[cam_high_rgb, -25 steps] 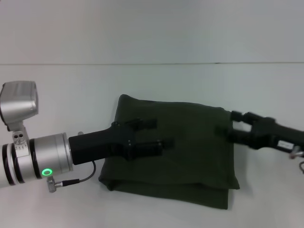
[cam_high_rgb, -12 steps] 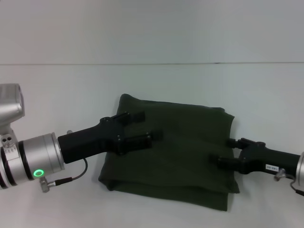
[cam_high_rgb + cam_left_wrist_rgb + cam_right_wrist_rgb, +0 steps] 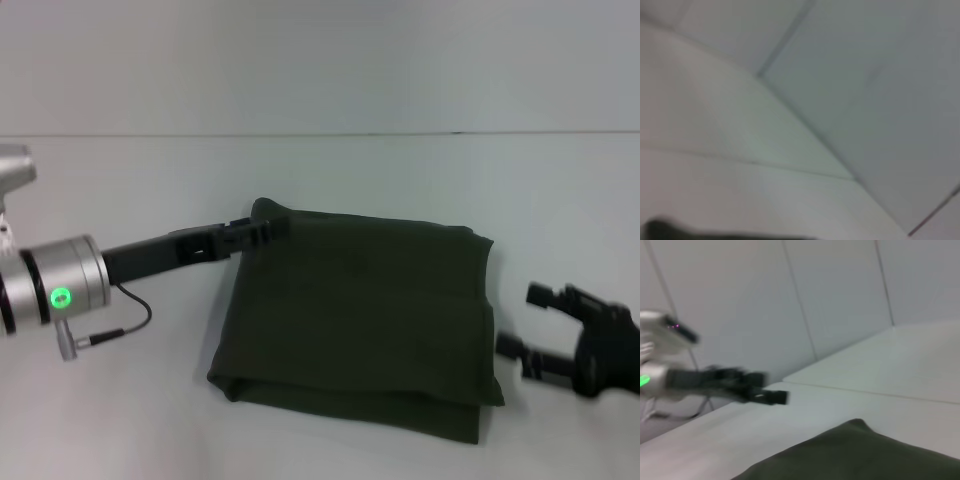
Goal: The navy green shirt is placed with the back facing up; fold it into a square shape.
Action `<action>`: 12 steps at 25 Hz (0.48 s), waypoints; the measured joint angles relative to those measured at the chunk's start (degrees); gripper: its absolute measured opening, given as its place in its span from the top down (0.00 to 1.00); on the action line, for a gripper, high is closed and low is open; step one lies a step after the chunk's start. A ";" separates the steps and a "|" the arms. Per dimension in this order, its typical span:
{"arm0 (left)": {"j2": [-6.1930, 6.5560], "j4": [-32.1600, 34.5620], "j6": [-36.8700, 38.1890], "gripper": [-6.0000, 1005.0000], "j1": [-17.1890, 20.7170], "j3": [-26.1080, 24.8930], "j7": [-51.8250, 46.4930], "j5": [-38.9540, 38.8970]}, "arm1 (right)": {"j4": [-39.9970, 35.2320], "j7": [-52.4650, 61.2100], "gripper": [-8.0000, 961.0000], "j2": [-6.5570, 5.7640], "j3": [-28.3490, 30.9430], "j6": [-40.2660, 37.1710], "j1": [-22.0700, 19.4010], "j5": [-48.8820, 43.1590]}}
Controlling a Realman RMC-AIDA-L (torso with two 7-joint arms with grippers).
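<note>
The navy green shirt (image 3: 360,320) lies on the white table, folded into a rough square with layered edges along its near side. In the right wrist view the shirt (image 3: 865,455) fills the lower part. My left gripper (image 3: 265,230) hovers at the shirt's far left corner, turned edge-on and holding nothing. From the right wrist view the left gripper (image 3: 767,388) shows two spread fingers. My right gripper (image 3: 525,320) is off the cloth, just right of the shirt's near right edge, open and empty.
The white table (image 3: 120,420) stretches on all sides of the shirt to a pale wall (image 3: 320,60) behind. The left arm's silver wrist with a green light (image 3: 60,297) and a loose cable (image 3: 135,320) hangs over the table's left part.
Both grippers have come off the shirt. The left one pulled back left to the far left corner and turned edge-on. The right one withdrew to the right, clear of the cloth.
</note>
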 joint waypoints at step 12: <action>7.79 -0.60 -4.42 0.08 -8.91 5.29 -37.79 16.17 | 5.61 -22.58 0.02 0.62 -0.28 -8.89 -9.36 -2.52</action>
